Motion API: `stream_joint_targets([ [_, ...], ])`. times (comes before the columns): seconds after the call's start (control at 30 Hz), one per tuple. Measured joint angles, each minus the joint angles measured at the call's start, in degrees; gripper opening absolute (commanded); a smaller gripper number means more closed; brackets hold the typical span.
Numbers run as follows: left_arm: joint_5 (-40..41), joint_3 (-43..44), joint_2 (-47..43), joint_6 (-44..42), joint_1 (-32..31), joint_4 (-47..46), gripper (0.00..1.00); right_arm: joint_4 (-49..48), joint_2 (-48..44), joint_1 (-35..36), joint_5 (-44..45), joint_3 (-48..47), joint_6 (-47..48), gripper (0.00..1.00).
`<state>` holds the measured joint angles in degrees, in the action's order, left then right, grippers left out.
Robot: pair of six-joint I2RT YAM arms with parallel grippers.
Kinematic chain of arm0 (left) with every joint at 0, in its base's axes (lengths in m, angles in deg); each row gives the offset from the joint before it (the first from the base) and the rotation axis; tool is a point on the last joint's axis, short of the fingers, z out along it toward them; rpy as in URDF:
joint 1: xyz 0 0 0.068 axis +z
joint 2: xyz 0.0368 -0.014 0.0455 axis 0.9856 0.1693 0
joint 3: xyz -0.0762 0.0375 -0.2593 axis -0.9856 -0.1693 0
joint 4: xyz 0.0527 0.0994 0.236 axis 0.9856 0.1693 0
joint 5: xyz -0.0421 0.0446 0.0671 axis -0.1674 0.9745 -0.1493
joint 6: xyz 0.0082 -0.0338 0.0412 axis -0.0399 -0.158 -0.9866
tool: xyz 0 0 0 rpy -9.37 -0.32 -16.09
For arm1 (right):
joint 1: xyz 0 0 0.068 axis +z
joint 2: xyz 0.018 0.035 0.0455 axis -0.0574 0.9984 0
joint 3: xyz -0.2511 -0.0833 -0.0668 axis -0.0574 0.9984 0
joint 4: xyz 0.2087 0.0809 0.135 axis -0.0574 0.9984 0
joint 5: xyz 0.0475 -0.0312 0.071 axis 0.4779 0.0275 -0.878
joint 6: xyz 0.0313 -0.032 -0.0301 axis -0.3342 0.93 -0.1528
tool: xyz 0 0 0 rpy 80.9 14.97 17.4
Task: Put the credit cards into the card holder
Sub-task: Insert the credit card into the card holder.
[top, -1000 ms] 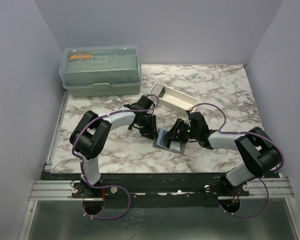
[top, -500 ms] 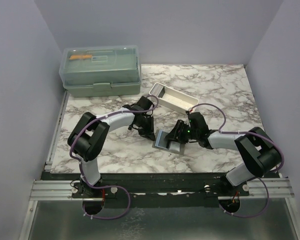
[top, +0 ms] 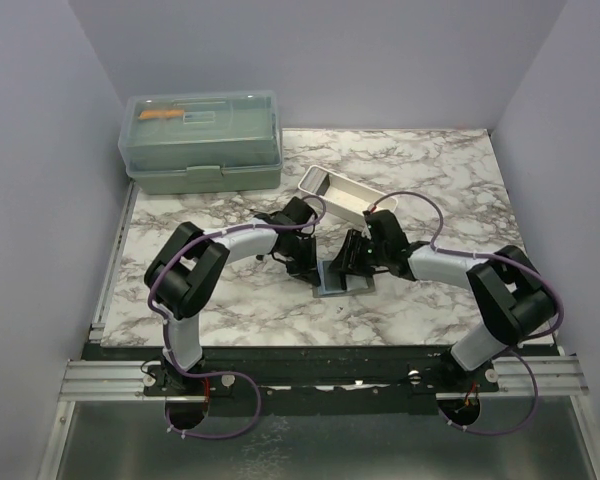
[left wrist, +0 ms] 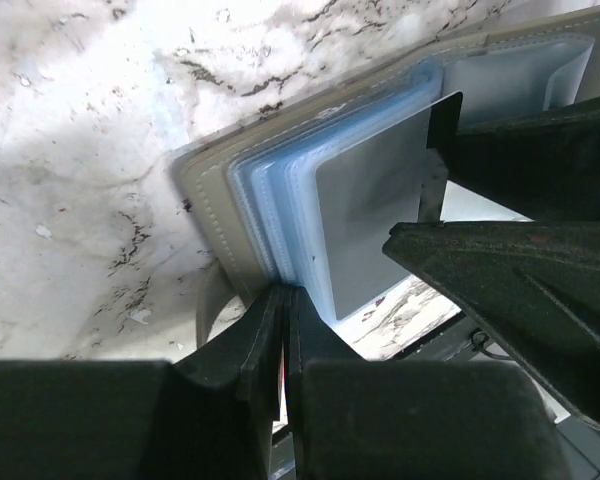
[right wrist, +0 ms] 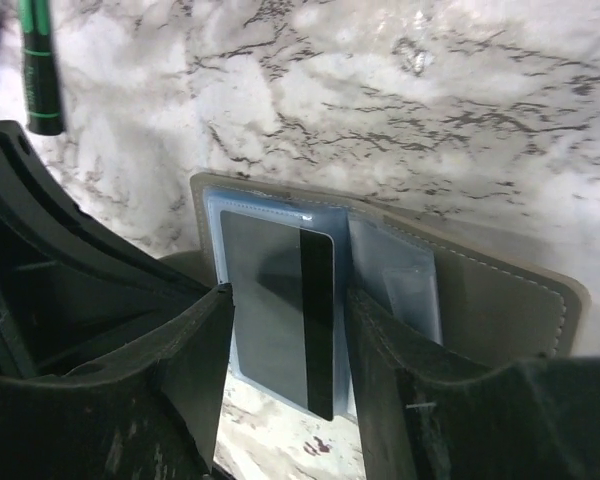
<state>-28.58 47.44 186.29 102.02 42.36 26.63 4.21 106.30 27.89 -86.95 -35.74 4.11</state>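
The grey-olive card holder (top: 342,281) lies open on the marble table between my two grippers. It also shows in the left wrist view (left wrist: 212,185) and the right wrist view (right wrist: 500,300), with clear plastic sleeves inside. My left gripper (left wrist: 285,300) is shut on the edge of the holder's sleeves; it also shows in the top view (top: 308,264). My right gripper (right wrist: 285,340) is open around a credit card (right wrist: 265,310) with a black stripe, part way inside a sleeve. The card looks grey in the left wrist view (left wrist: 370,220). Other cards are out of view.
A long white tray (top: 342,193) stands just behind the grippers. A big green lidded box (top: 202,140) sits at the far left. A green-black stick-like object (right wrist: 35,70) shows at the top left of the right wrist view.
My right gripper has moved slightly, and the card holder has shifted a little with it. The left gripper has followed to the right, staying at the holder's edge.
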Motion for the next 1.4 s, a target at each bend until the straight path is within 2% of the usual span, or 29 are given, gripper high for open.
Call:
stream_joint_targets([
  [0.13, 0.02, 0.0, 0.0, -0.13, 0.85, -0.59, 0.13, 8.33, -1.86, 0.24, 4.57, -2.82, 2.75, 0.6],
  [0.23, 0.07, -0.22, -0.26, -0.28, 1.77, -0.61, 0.19, 13.79, -5.31, 0.31, 6.71, -3.04, 4.33, 0.6],
  [0.3, 0.2, -0.7, -0.85, -0.42, 2.38, -0.55, 0.23, 15.43, -7.15, 0.37, 6.54, -3.04, 4.92, 0.54],
  [0.4, 0.2, -1.38, -2.34, -0.42, 3.23, -0.09, 0.27, 15.32, -7.69, 0.37, 5.01, -3.02, 5.03, 0.35],
  [0.47, 0.2, -1.4, -3.52, -0.39, 3.87, 0.07, 0.3, 14.84, -7.67, 0.37, 3.89, -2.78, 4.87, 0.27],
  [0.6, -0.26, -1.4, -5.79, -0.22, 4.22, 0.04, 0.38, 13.46, -6.97, 0.37, 2.32, -2.51, 4.28, 0.23],
  [0.93, -5.2, -1.4, -6.75, 2.78, 4.0, -2.82, 0.32, 9.92, -2.62, 0.37, 0.94, -2.16, 3.87, 0.04],
  [1.4, -6.05, -2.45, -2.73, 5.09, 1.95, -6.75, 0.37, 5.11, -1.01, 0.37, 0.7, 0.7, 1.92, 0.01],
])
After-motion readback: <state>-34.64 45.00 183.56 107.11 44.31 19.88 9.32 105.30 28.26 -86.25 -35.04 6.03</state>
